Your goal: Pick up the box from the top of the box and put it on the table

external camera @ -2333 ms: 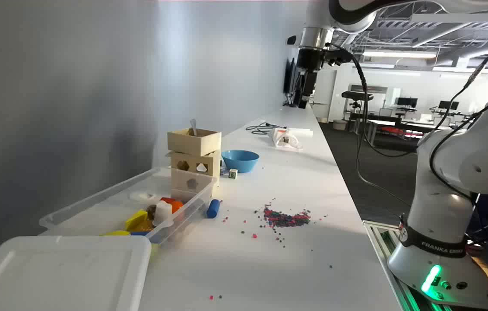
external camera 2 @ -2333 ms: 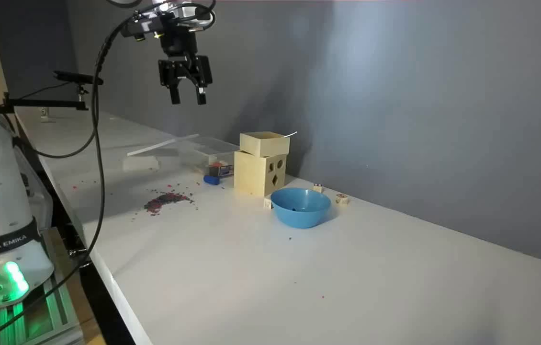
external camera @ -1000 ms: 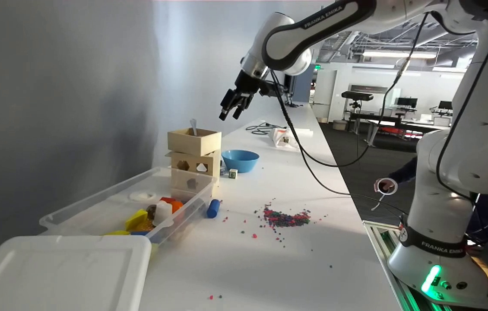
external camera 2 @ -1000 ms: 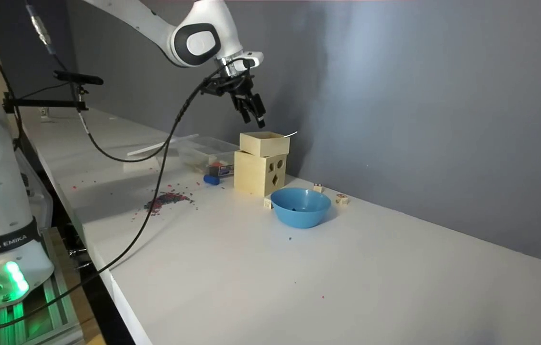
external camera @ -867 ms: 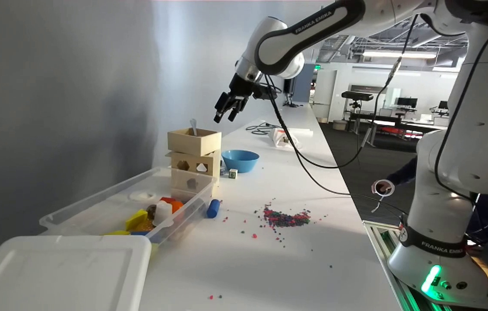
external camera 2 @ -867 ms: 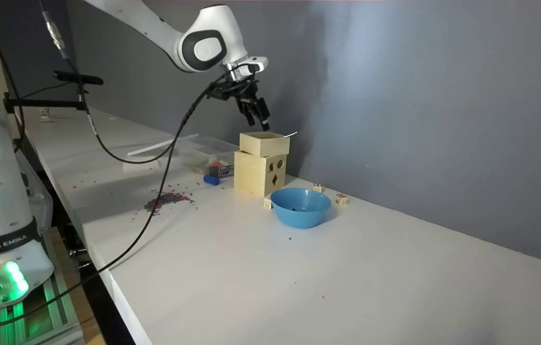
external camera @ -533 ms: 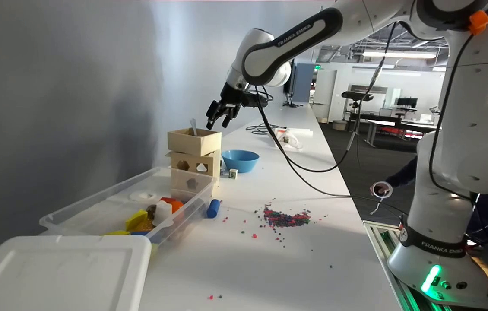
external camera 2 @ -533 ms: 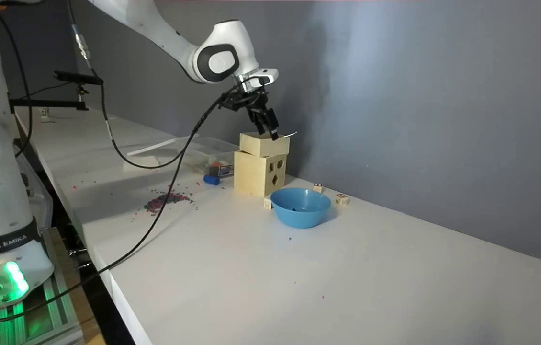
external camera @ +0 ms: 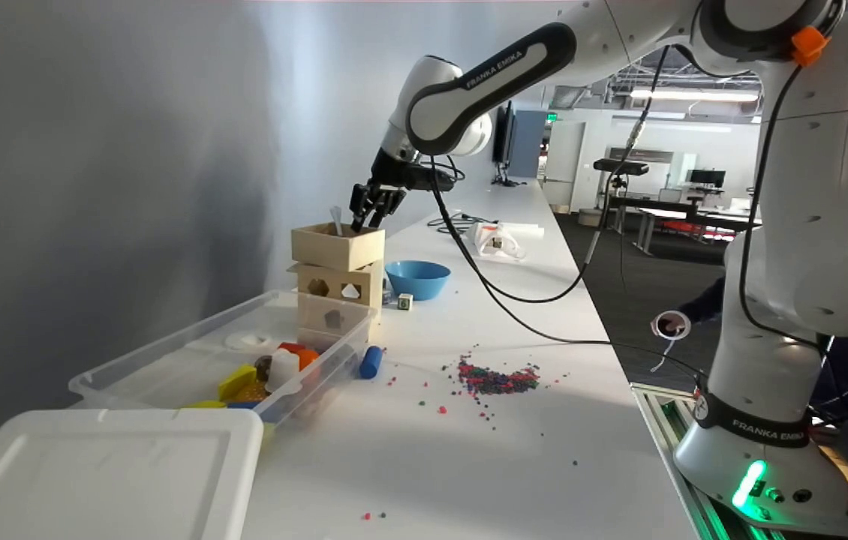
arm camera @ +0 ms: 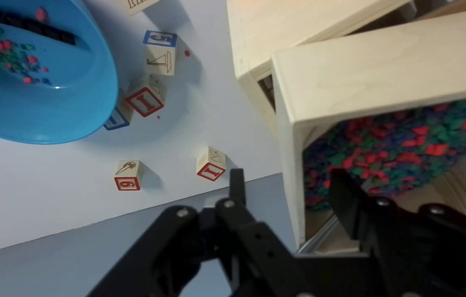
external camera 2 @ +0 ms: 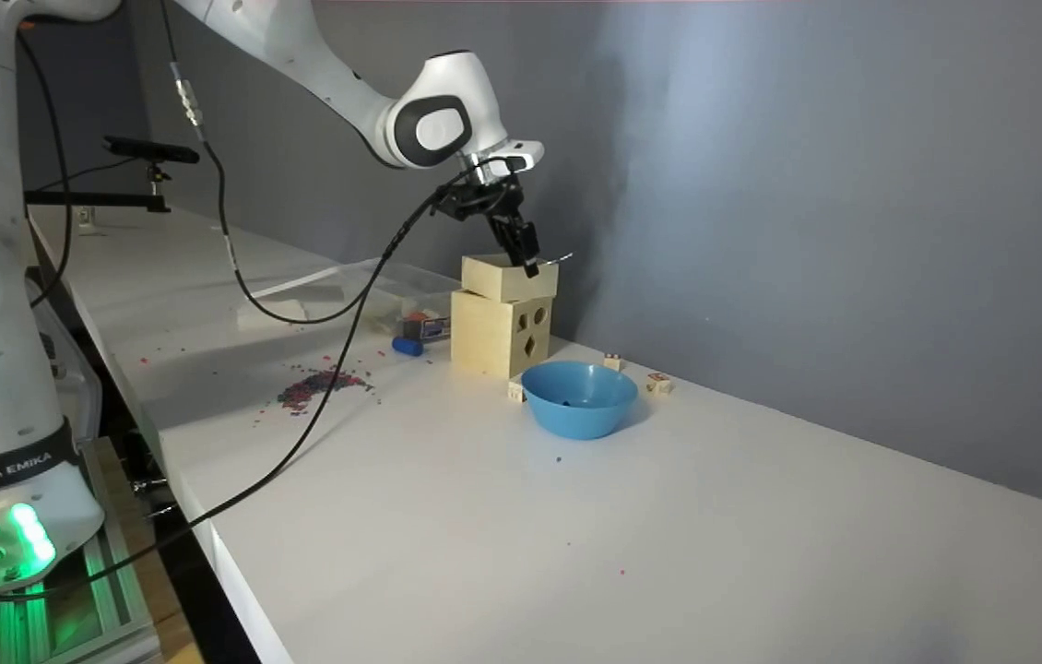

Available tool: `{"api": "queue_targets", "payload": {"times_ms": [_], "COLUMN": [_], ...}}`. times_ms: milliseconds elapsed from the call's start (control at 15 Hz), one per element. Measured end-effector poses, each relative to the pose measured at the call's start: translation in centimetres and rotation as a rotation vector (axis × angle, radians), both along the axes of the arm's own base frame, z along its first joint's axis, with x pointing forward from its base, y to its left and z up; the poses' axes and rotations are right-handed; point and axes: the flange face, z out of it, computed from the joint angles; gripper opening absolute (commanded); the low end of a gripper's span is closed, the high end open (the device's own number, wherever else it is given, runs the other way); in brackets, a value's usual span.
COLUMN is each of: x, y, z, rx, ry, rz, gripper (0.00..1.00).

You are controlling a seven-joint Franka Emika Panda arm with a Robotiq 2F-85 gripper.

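Observation:
The upper box (external camera: 338, 247) is a shallow open wooden tray. It sits askew on a larger wooden box with shaped holes (external camera 2: 489, 334). The wrist view shows red, green and blue bits inside the upper box (arm camera: 381, 74), and a thin metallic utensil (arm camera: 319, 235) leans out of it. My gripper (external camera: 365, 223) is open at the upper box's rim, tilted, in both exterior views. In the wrist view, my gripper (arm camera: 286, 171) has one finger outside a side wall and the other over the inside, with gaps on both sides. The white table (external camera 2: 669, 526) lies below.
A blue bowl (external camera 2: 579, 406) stands beside the boxes, with letter blocks (arm camera: 161, 51) around it. A clear bin of toys (external camera: 191, 352), a white lid (external camera: 109, 465), a blue cylinder (external camera: 370, 362) and spilled bits (external camera: 495, 379) are on the table. A grey wall (external camera 2: 807, 231) stands behind.
My gripper has swung across and come down from high above the table to the upper box's rim, tilting as it moved. It is closing. The boxes have not moved.

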Motion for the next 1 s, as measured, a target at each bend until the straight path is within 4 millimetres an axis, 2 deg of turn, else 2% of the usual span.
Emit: {"api": "queue_targets", "payload": {"times_ms": [267,1000], "x": [0.14,-0.19], "y": [0.00,0.62], "z": [0.39,0.79], "rx": [0.005,0.028], "ry": [-0.009,0.017], "rz": [-0.013,-0.023], "gripper": [0.01,0.02]}}
